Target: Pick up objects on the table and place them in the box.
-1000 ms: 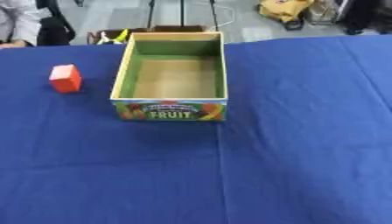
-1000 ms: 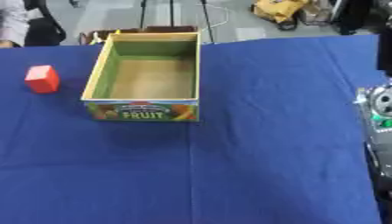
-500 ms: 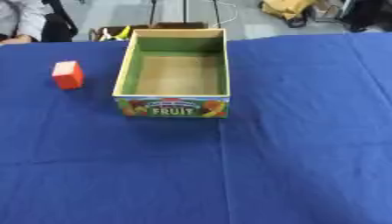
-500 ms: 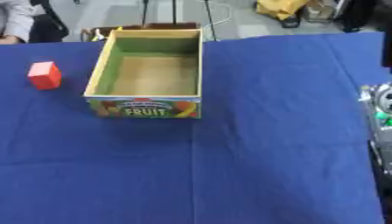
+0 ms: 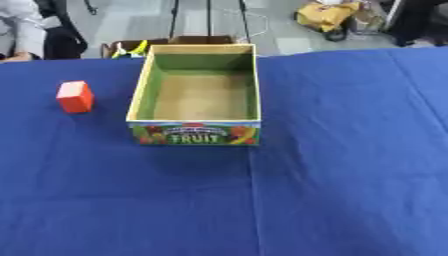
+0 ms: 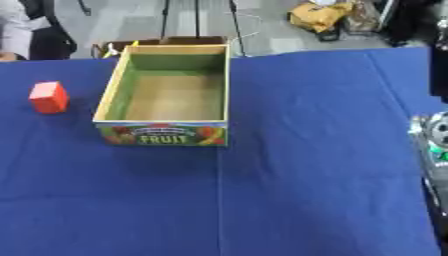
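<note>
An open cardboard box [image 5: 196, 133] with green inner walls, a bare brown floor and a "FRUIT" label on its front stands on the blue tablecloth, left of centre. Nothing lies inside it. A small red block [image 5: 75, 96] sits upright on the cloth to the box's left, a short gap away. Neither hand shows in either view. Only a silver and black piece of my right arm [image 6: 432, 137] shows, at the right edge of the right eye view, far from both things.
The blue-covered table [image 5: 332, 190] stretches wide in front of and to the right of the box. Beyond its far edge are a grey floor, stand legs, a cardboard carton [image 5: 188, 40] and a yellow bag [image 5: 325, 15]. A person's sleeve [image 5: 22, 30] shows at the far left.
The whole picture has drifted slightly, so the camera moved. The box and the red block keep their places on the cloth.
</note>
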Motion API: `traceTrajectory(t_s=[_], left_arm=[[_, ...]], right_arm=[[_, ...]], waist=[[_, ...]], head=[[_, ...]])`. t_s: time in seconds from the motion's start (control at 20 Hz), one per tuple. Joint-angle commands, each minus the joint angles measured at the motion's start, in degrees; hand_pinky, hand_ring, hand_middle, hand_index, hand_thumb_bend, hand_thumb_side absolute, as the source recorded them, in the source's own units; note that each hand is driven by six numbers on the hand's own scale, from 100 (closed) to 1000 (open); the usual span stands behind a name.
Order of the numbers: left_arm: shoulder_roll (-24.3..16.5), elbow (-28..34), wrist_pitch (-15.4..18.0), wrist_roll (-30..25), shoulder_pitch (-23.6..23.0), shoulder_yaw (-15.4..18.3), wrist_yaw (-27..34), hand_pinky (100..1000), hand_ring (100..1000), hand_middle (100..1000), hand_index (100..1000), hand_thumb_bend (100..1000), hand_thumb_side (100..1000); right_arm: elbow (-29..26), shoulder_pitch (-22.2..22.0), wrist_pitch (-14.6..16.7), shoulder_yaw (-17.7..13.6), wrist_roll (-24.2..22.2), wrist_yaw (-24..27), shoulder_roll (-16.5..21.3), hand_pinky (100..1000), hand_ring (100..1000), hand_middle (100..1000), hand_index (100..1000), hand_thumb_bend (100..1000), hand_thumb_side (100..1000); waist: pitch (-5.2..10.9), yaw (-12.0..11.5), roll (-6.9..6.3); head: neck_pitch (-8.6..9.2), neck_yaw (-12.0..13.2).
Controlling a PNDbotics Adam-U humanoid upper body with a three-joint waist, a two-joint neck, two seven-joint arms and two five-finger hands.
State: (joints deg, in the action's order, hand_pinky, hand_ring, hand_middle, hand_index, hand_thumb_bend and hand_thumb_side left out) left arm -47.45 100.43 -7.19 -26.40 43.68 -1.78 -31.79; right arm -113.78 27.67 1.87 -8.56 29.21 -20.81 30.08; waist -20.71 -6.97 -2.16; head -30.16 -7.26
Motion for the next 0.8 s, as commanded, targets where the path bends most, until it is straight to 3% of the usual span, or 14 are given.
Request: traceTrajectory(t_s=[0.05,0.55,0.8], left_arm=[[-1.80,-3.77,2.01,-3.73,3.25,-0.95,-1.71,786,870,899,1000,531,964],[4.42,-20.67,7.65,-8.92,14.79,-6.93,-7.76,788,867,896,1000,508,891],[7.40,-28.10,10.35,-10.99,18.30,-7.46,-11.18,808,885,916,1000,562,841]], right_arm=[[-0.81,0.59,-0.22,0.08,-0.20,0.74,2.11,709,692,725,826,269,1000],[-0.81,1.63,0.20,0.92,-0.95,1.04,1.96,709,691,722,826,266,1000],[-0.81,2.09,0.43,1.18,-1.26,1.19,1.72,709,690,722,826,266,1000]], waist=[[0.70,0.20,-0.18],[-0.81,1.57,-0.64],[-1.02,2.13,-0.76]], head=[[1.04,0.35],[2.17,1.36],[1.08,6.64]])
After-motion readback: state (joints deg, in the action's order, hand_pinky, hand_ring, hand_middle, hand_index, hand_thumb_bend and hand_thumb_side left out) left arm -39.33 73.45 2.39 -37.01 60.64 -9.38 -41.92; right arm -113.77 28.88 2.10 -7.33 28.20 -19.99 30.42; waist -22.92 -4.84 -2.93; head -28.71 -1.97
